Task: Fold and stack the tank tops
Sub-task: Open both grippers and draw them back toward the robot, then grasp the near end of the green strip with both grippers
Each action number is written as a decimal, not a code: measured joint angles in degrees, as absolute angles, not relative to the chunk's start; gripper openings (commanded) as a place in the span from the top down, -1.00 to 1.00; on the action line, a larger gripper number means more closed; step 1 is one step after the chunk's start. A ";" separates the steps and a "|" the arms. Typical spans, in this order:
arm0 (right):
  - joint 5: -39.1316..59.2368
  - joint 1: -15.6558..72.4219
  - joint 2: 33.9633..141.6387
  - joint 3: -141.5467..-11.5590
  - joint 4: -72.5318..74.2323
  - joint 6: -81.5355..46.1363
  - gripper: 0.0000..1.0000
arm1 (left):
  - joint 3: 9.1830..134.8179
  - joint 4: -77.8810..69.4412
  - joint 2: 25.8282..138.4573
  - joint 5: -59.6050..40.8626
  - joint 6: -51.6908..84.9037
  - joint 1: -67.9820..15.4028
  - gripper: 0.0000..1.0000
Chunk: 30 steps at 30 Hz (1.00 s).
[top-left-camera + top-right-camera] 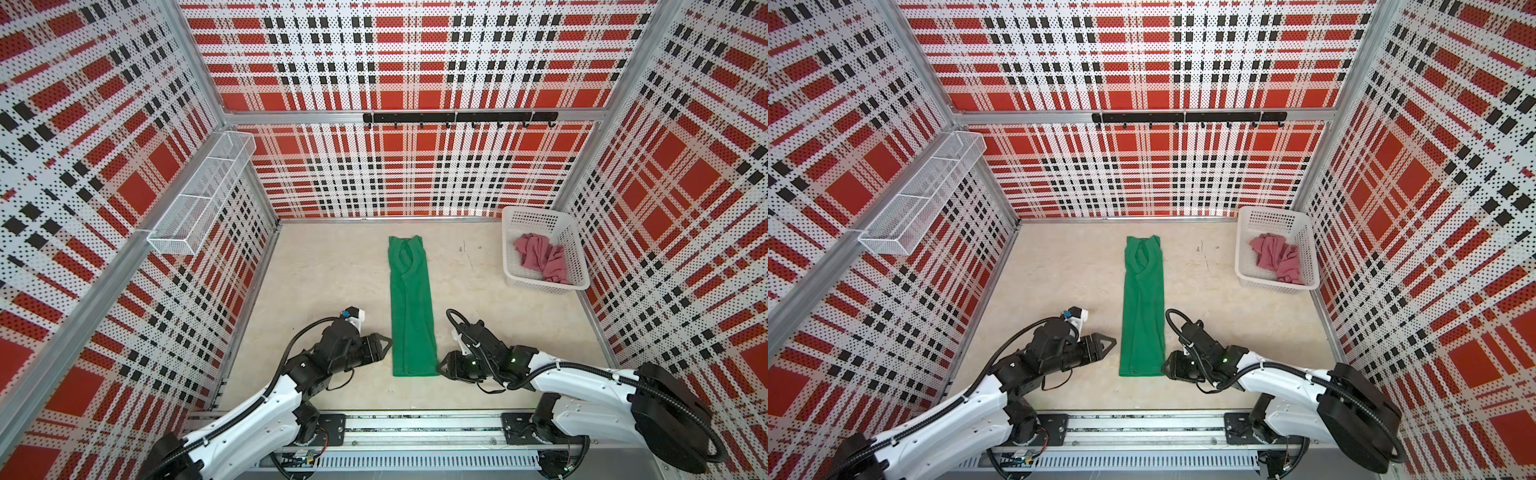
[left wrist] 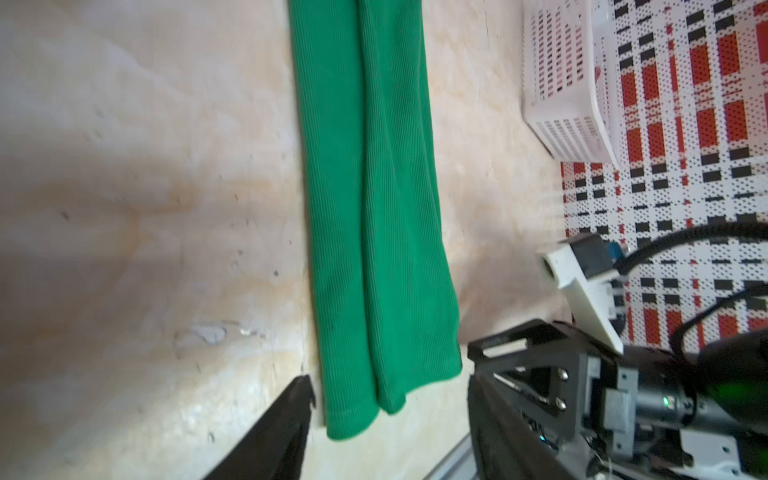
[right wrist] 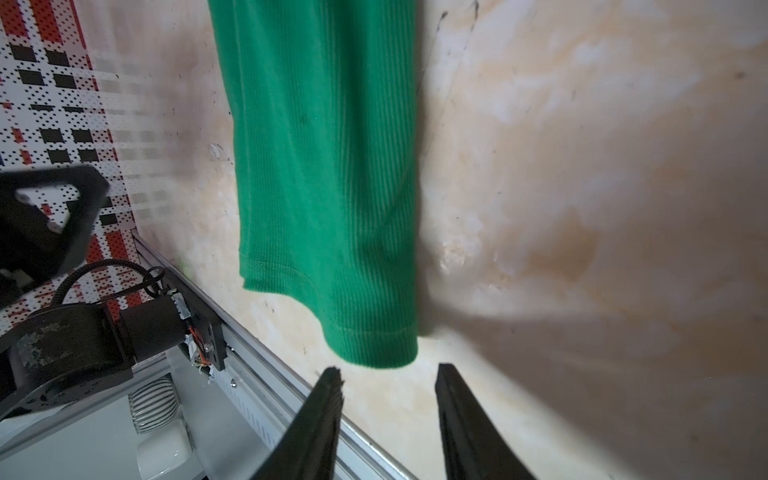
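While I am watching the feeds, both arms are reaching in low from the rail (image 1: 415,424) at the near edge of the table (image 1: 324,270). The left tool (image 1: 384,344) is sitting just beside the left edge of the green top (image 1: 411,311), a little up from its hem. Both fingers are showing in the left wrist view, their tips right next to the cloth. This tool is released, and it is not touching the fabric.

The right tool (image 3: 386,374) is pointing at the hem's right corner and is released. Its two fingers are standing apart with bare table between them, tips just short of the cloth.

Between the two tools, the green top is lying flat in the middle of the table as a long narrow strip. It is folded lengthwise, with the hem at the near end and the straps at the far end.

Farther back, the pink top (image 1: 540,257) is lying crumpled inside the basket (image 1: 544,286). The basket is standing in the far right corner by the right wall, well apart from the green top. A wire rack (image 1: 203,187) is hanging on the left wall, and a row of hooks (image 1: 457,117) is running along the back wall.
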<state>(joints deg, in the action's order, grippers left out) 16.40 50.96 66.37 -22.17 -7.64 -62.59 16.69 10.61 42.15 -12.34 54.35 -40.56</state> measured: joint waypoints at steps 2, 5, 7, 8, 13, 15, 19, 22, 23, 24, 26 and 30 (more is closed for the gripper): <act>16.93 50.96 67.42 -21.30 -6.20 -62.92 0.16 | 13.19 8.93 40.01 -12.67 59.05 -43.53 -0.25; 17.17 50.96 68.84 -21.17 -4.91 -63.09 0.17 | 9.37 7.49 38.81 -12.60 64.82 -47.18 -0.21; 17.23 50.87 69.60 -21.17 -3.68 -63.11 0.16 | 7.33 6.02 38.57 -12.58 67.72 -48.45 -0.17; 17.32 50.81 70.19 -21.15 -3.01 -63.09 0.16 | 6.35 4.78 38.59 -12.60 69.34 -48.62 -0.15; 18.00 50.76 72.14 -21.15 0.12 -63.09 0.17 | 3.16 -1.87 41.45 -11.97 73.69 -48.86 -0.06; 18.06 50.70 72.64 -21.17 0.95 -63.07 0.17 | 3.14 -4.69 43.97 -11.88 74.39 -48.95 -0.04; 18.44 50.65 73.08 -21.15 1.91 -63.00 0.18 | 3.11 -9.19 49.30 -11.77 75.20 -49.10 0.03; 18.68 50.54 72.29 -20.67 2.04 -63.02 0.15 | 2.76 -11.75 51.09 -11.75 75.83 -49.34 0.09; 18.74 50.48 71.53 -20.27 1.98 -63.02 0.14 | 2.50 -12.49 51.31 -11.68 75.99 -49.34 0.09; 18.83 50.41 70.22 -19.75 1.76 -63.02 0.12 | 2.07 -13.32 51.40 -11.55 76.31 -49.36 0.09; 19.03 50.11 67.51 -18.92 1.23 -62.96 0.08 | 1.17 -15.16 51.44 -11.49 76.95 -49.39 0.09; 19.29 48.93 64.40 -18.39 1.48 -62.92 -0.04 | 0.67 -17.23 51.83 -11.25 77.95 -49.50 -0.18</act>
